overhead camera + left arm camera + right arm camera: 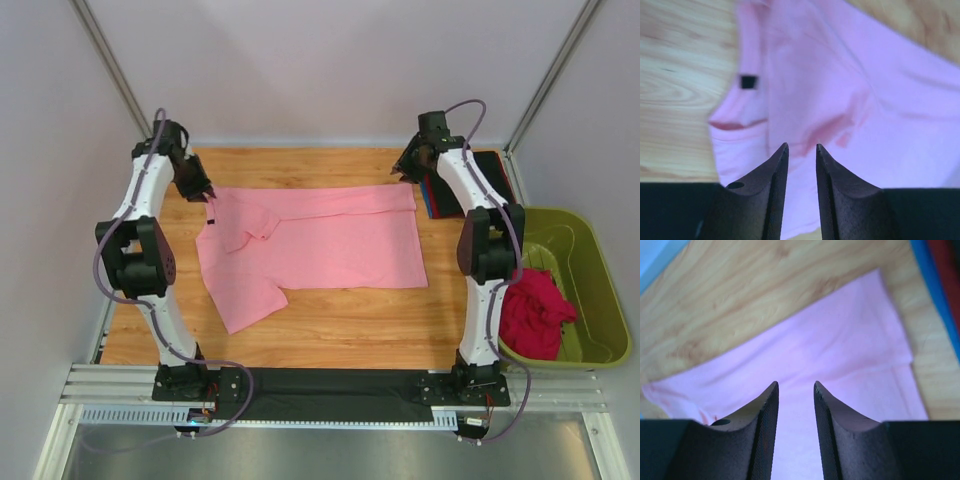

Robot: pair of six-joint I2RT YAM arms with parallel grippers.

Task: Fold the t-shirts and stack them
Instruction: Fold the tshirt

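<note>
Pink t-shirt (320, 245) lies part-folded on the desk (330, 320). Left gripper (801, 147) and right gripper (795, 385) hover at its far edge, jaws slightly parted, empty. 1 folded stack (492, 168) waits far right; magenta t-shirt (535, 310) sits unfolded in the tub (600, 290).

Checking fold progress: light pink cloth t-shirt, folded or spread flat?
Partly folded. The light pink cloth t-shirt lies on the wooden table with its far edge turned over and one sleeve sticking out; no compact rectangle.

stack (497, 170): part hid behind R arm (487, 250) | pink shirt (840, 75): blurry, cut off by frame edges
</note>
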